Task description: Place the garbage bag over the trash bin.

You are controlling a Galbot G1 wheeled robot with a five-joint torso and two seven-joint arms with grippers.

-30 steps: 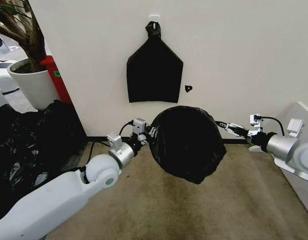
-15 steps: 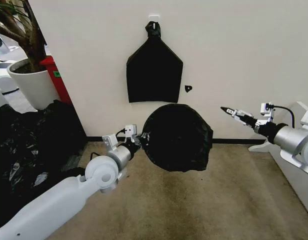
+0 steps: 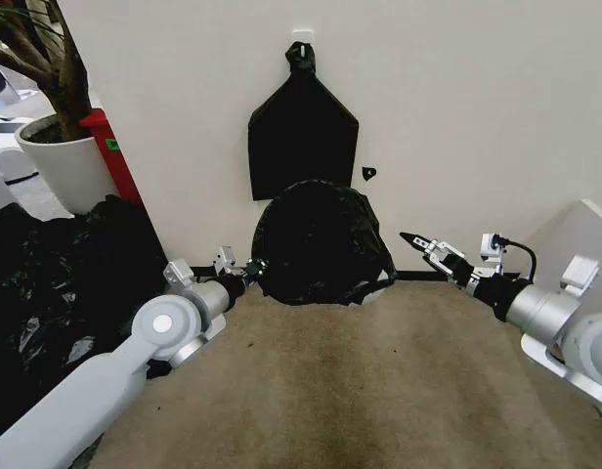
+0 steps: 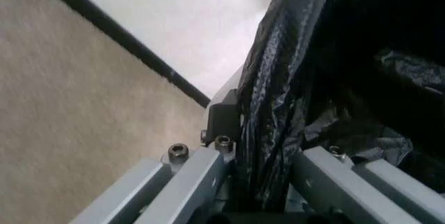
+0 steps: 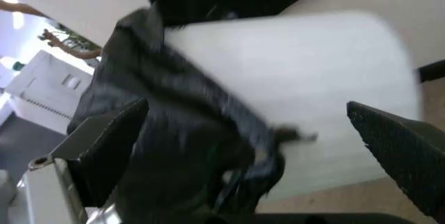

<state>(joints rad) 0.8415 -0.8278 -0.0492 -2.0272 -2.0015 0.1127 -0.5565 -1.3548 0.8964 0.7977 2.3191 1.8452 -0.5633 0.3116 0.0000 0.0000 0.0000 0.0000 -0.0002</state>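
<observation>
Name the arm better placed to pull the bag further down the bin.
Probably the right: right gripper is open beside the uncovered trash bin wall; left gripper is shut on the garbage bag.

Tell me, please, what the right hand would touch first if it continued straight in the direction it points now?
Probably the garbage bag. The right hand is open, pointing toward the bag's near edge, and its wrist view shows black film over the pale trash bin between the fingers. Depth is uncertain.

Bright even indoor light, soft shadows, right wrist view motion-blurred, left wrist view soft
</observation>
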